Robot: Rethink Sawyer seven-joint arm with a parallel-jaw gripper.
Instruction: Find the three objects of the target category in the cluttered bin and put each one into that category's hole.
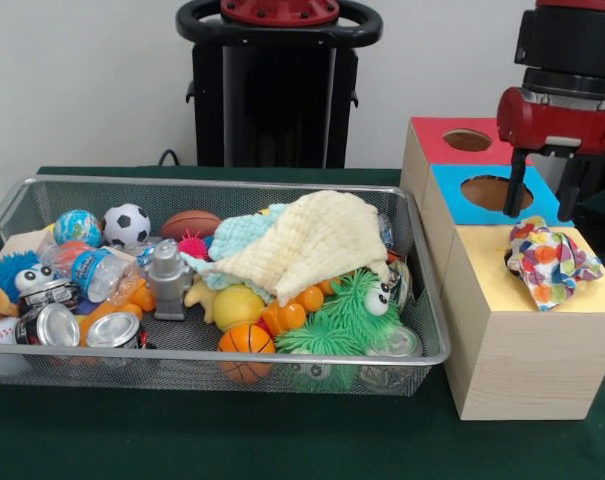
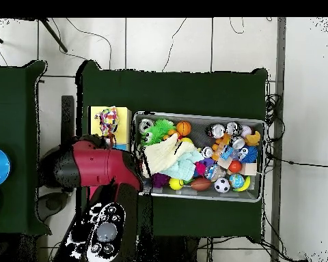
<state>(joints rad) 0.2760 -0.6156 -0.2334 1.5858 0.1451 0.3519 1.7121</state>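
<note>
I see the gripper with fingers spread, empty, over the blue box. The patterned cloth lies on the yellow box (at 3 o'clock from the bin).

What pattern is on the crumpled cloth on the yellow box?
Multicoloured spots on white crumpled cloth; clearest in the front view.

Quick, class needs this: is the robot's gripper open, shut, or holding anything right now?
Gripper: open, holding nothing, hanging above the blue box, just behind the colourful cloth that lies on the yellow box.
</note>
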